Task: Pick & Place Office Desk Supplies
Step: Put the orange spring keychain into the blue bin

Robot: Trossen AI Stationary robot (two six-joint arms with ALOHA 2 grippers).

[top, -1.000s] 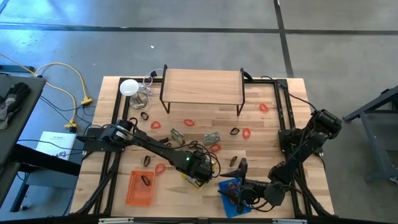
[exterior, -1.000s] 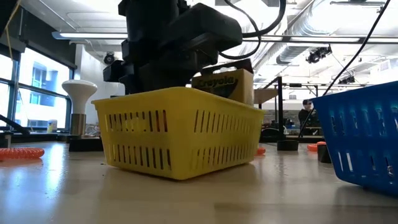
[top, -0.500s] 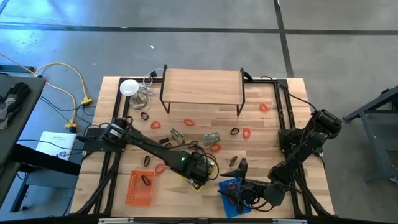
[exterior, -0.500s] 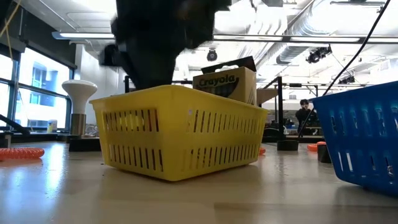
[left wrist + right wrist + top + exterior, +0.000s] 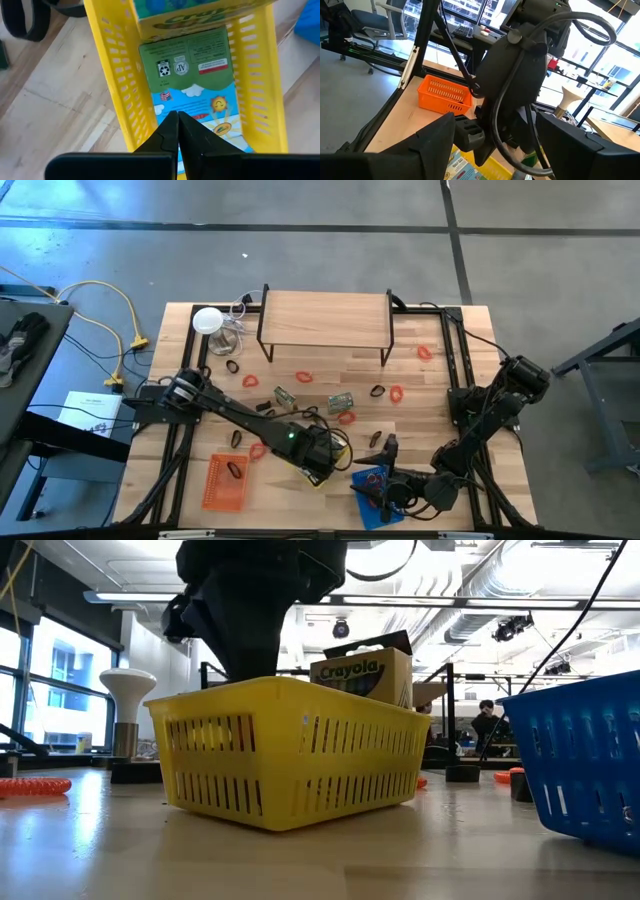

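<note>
Much of the yellow basket (image 5: pixel 312 465) is hidden in the high view under the left end effector (image 5: pixel 178 131), which hangs over it near the worktop's (image 5: pixel 440 380) front edge. In the low view only the dark bulk of that arm shows above the basket rim, its fingertips out of sight behind the wall. The left wrist view shows them pressed together, closed on nothing, just above a crayon box (image 5: pixel 192 75) lying in the basket. The orange basket (image 5: pixel 226 481) at front left holds 1 dark loop, too small to name. Red rubber-band loops (image 5: pixel 303 377) and small black clips (image 5: pixel 377 391) lie scattered across the middle of the worktop, with 2 green-and-silver packets (image 5: pixel 341 401) among them; details are too fine to make out. The wooden shelf (image 5: pixel 325 318) stands at the back. At front right the blue basket (image 5: pixel 372 485) is largely covered by the right end effector (image 5: pixel 385 498), whose fingers stand wide apart, holding nothing; in the low view that basket is cut off at the edge.

Against the frame 1 second ago, the left end effector has drawn slightly left over the yellow basket and its fingers have closed. The crayon box, then partly blocked in the low view, now stands clear. The right arm has not moved.
</note>
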